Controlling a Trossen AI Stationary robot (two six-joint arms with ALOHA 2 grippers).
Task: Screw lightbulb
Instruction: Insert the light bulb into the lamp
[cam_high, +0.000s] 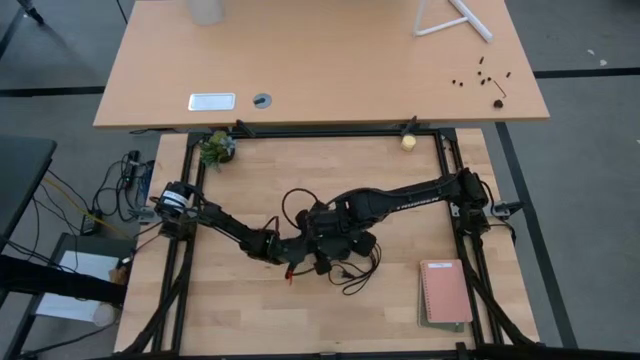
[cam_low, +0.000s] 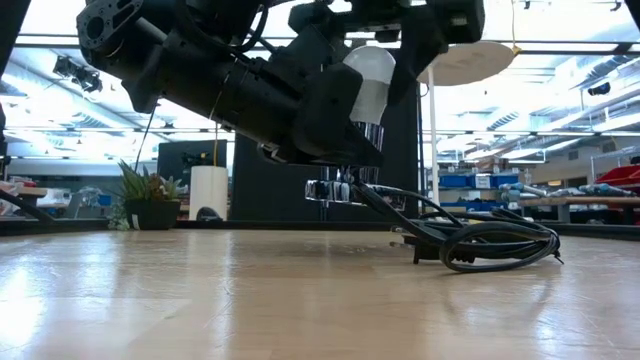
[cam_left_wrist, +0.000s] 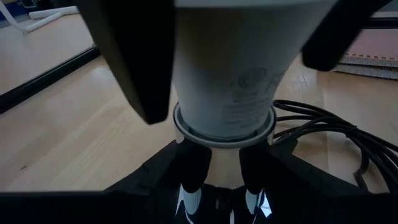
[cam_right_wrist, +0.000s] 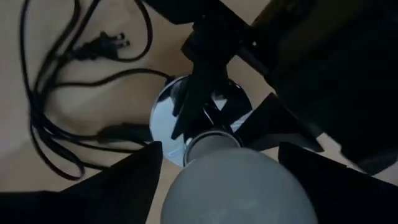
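I read the table (cam_high: 250, 330) as open wood toward its front edge and left side; both arms meet near its middle. A pink notebook (cam_high: 445, 291) lies near the right rail, well apart. The black cord (cam_low: 480, 243) coils just beside the work spot. The silver socket (cam_right_wrist: 166, 118) is grasped by the left gripper (cam_left_wrist: 217, 186). The lightbulb (cam_low: 368, 80) stands upright above it, base down, between the released jaws of the right gripper (cam_right_wrist: 214, 180).
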